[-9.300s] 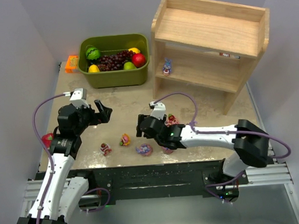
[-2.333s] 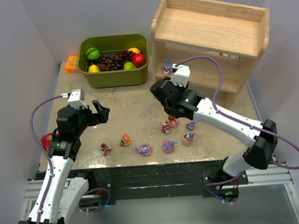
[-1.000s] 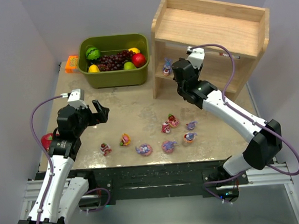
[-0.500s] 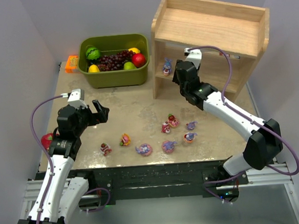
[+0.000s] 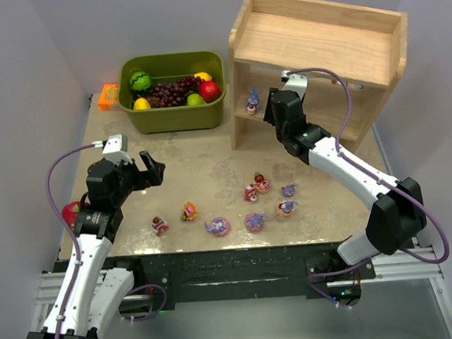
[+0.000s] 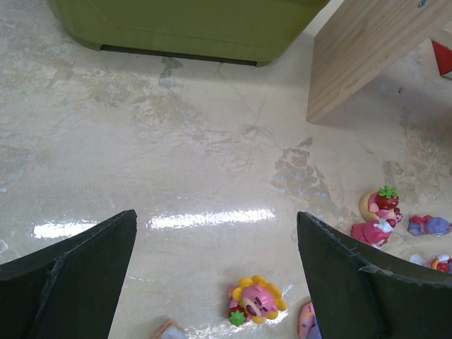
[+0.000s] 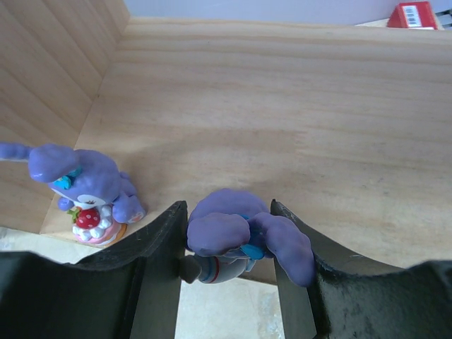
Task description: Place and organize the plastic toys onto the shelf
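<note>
My right gripper [image 5: 277, 108] is shut on a blue-purple bunny [image 7: 240, 236] and holds it at the front edge of the lower tier of the wooden shelf [image 5: 318, 39]. In the right wrist view the gripper [image 7: 227, 212] has the bunny pinched between both fingers. Another bunny on a pink base [image 7: 88, 187] stands at the left end of that tier, also in the top view [image 5: 252, 100]. Several toys lie on the table, among them a flower bear [image 5: 189, 212] and a strawberry bear [image 5: 262, 182]. My left gripper [image 5: 154, 168] is open and empty above the table, and the flower bear [image 6: 256, 301] lies below its jaws.
An olive-green bin [image 5: 176, 117] with fake fruit stands left of the shelf. An orange box [image 5: 108, 96] lies beside it. A red-pink fruit [image 5: 72, 212] lies by the left arm. A small red-and-white item [image 5: 346, 83] lies behind the back edge of the lower tier.
My right arm has left the group of toys on the table and risen to the shelf's lower tier with the bunny in its jaws. The left arm has not moved.
</note>
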You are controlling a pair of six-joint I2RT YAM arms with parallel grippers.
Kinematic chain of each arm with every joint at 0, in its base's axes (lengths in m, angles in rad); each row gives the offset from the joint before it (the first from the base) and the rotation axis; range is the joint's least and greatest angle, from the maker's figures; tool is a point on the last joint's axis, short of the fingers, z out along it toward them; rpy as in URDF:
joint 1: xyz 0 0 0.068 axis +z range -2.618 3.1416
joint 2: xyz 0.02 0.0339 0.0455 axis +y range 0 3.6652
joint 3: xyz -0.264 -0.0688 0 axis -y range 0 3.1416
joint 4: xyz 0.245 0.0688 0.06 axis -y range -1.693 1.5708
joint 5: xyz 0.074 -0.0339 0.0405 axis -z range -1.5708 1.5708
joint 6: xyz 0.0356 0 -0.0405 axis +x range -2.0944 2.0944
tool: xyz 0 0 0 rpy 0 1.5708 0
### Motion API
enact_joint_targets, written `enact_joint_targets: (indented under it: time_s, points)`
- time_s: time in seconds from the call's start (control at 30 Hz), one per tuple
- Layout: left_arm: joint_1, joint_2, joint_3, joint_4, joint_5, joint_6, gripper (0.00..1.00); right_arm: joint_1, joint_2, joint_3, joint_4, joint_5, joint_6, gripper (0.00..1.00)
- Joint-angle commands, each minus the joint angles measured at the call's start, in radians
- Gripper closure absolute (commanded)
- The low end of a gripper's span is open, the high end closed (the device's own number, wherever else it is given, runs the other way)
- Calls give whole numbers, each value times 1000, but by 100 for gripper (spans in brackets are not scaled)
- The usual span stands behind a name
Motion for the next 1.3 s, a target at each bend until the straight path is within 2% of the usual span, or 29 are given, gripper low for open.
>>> enact_joint_targets:
  time_s: [0.0,0.4,0.53,0.67,0.83,1.27]
  points:
    - [-5,-2,7,8,-11,8,0,-8,14,3,56,-48,-33,76]
    - [-5,-2,6,6,-12,8,1,-27,42,9,8,-56,-4,65]
    - [-5,-4,4,3,-12,8,1,-36,54,15,-7,-65,-1,58]
    - [-5,-4,4,5,-12,8,0,-45,59,12,-10,-76,4,45]
    - [-5,-4,4,3,-12,8,1,-47,56,9,-7,-88,-1,36]
    - [-5,-5,4,3,-12,7,1,-50,33,11,-24,-84,19,35]
